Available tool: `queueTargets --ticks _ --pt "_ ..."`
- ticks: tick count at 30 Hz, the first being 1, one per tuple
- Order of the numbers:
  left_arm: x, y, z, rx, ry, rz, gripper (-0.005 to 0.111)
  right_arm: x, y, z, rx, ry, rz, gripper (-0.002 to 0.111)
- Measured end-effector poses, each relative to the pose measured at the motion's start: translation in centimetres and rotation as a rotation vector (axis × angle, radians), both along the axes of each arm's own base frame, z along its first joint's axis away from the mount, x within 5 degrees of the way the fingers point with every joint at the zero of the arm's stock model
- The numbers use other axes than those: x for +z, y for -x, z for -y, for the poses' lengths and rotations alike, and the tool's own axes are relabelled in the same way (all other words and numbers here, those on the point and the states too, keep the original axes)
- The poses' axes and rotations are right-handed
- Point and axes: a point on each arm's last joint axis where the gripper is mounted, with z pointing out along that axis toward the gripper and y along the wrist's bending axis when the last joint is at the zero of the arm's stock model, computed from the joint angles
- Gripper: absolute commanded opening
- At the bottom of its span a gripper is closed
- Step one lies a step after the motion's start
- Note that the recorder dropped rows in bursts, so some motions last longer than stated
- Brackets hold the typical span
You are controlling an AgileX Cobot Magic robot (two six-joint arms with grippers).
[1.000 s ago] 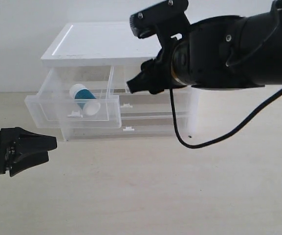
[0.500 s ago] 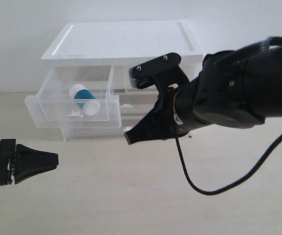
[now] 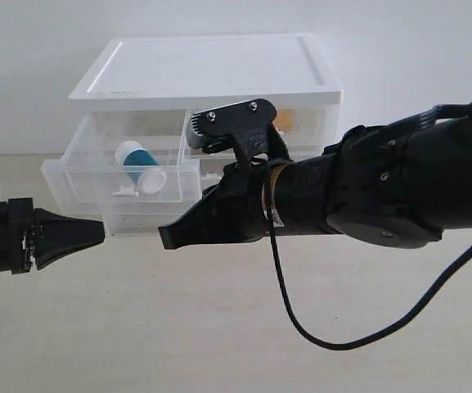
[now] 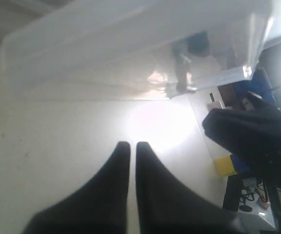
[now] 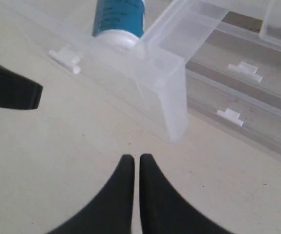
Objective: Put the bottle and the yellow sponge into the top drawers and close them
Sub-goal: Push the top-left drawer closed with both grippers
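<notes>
1 open top drawer point(image 3: 80, 187), bottle point(image 3: 140, 166) inside

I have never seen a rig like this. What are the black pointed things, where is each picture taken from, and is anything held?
It is a robot with two arms, each ending in a gripper. The wide picture comes from a camera off the arms: the left gripper and right gripper hover before a drawer cabinet on a table. The other two pictures come from cameras on the wrists, looking along each gripper. Both grippers are shut and hold nothing. The top left drawer stands pulled out, with the bottle lying inside. An orange-yellow patch inside the top right drawer is probably the yellow sponge.
</notes>
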Motion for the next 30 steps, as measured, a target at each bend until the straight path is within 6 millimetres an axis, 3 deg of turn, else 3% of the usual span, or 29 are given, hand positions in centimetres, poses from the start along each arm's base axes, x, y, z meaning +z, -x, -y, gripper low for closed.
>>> queueTargets --ticks 6,23,30 --pt "1.3 -1.6 1.1 -0.032 0.012 0.029 0.004 -0.8 -0.7 -0.8 0.007 0.005 -0.007 0.0" --pt "5.6 -5.7 1.0 -0.017 0.049 0.106 0.004 3.1 -5.2 -3.8 -0.008 0.078 0.162 0.0" --pt "7.3 -7.1 0.8 -0.026 0.036 0.15 0.004 2.8 -6.6 -5.1 -0.017 0.076 0.17 0.0"
